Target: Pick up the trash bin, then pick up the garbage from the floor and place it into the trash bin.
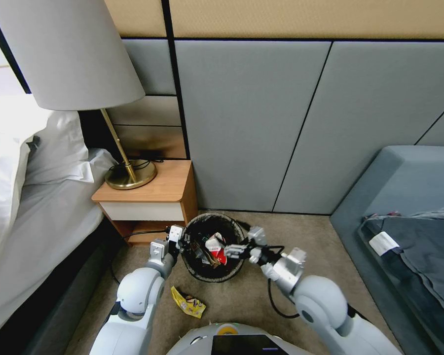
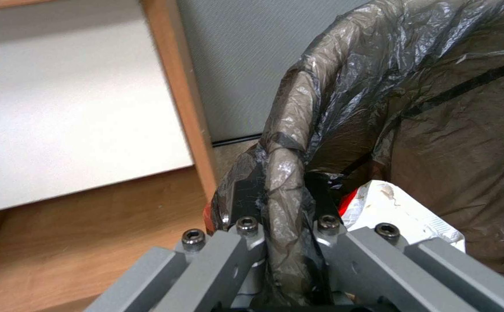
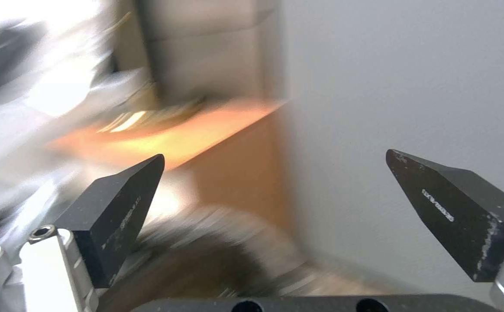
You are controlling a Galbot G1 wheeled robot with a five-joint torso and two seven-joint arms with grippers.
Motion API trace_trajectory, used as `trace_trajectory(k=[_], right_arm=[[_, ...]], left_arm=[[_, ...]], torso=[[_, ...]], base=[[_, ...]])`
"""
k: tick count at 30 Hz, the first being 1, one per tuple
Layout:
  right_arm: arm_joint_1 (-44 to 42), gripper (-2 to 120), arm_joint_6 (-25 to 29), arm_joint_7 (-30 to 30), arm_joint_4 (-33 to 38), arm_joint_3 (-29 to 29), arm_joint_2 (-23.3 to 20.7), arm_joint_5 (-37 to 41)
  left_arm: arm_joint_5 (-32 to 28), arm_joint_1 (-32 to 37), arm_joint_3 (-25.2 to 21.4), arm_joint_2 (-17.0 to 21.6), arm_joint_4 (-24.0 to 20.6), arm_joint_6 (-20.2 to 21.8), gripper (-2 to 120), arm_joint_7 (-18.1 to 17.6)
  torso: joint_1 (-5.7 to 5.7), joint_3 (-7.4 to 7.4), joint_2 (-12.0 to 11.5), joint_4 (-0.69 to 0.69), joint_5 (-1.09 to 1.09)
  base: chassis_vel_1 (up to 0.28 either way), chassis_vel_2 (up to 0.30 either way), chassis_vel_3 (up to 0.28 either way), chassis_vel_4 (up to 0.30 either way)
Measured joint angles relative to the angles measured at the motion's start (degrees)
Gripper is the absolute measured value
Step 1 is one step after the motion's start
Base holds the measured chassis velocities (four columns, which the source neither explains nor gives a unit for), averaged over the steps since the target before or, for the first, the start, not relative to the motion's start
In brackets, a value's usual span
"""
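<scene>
The trash bin [image 1: 213, 274], lined with a dark bag, is held off the carpet in front of me, with red-and-white garbage [image 1: 215, 245] lying inside. My left gripper [image 1: 182, 242] is shut on the bin's left rim; the left wrist view shows the bag-covered rim [image 2: 286, 182] pinched between its fingers, with a white-and-red carton [image 2: 396, 212] just inside. My right gripper [image 1: 234, 250] hovers over the bin's right rim, open and empty, its black fingertips [image 3: 125, 203] spread wide. A yellow wrapper [image 1: 187, 302] lies on the carpet near my base.
A wooden nightstand [image 1: 150, 199] with a brass lamp [image 1: 130, 175] stands just left of the bin, with my left arm's cable in front of it. A bed [image 1: 29, 207] lies at the left, a grey sofa [image 1: 409, 217] at the right, a padded wall [image 1: 261, 128] behind.
</scene>
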Motion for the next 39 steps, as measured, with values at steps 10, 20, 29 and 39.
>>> trace_trajectory(k=[10,20,29,39], right_arm=[[-9.81,100,8.39,-0.26,-2.92,10.84,9.89,-12.31],[-17.05,100,20.17,-1.72,-9.49,15.22,15.61,-18.05],[-25.84,100,30.69,0.23,-12.74,16.54,16.61,-19.04],[-28.83,100,33.79,1.5,-13.03,16.36,17.22,-19.0]], left_arm=[[0.24,1.08,-1.05,-0.91,-0.87,-0.09,1,-0.08],[1.21,3.83,-2.55,-1.94,-2.4,-1.26,1,-0.71],[2.01,4.38,-2.51,-2.5,-2.94,-1.21,1,-1.01],[2.93,5.04,-2.23,-2.54,-3.93,-0.45,1,-0.54]], torso=[[0.0,0.0,0.0,-0.02,0.02],[0.0,0.0,0.0,0.01,0.02],[0.0,0.0,0.0,0.0,0.02],[0.0,0.0,0.0,0.0,0.02]], base=[[0.0,0.0,0.0,0.0],[0.0,0.0,0.0,0.0],[0.0,0.0,0.0,0.0],[0.0,0.0,0.0,0.0]])
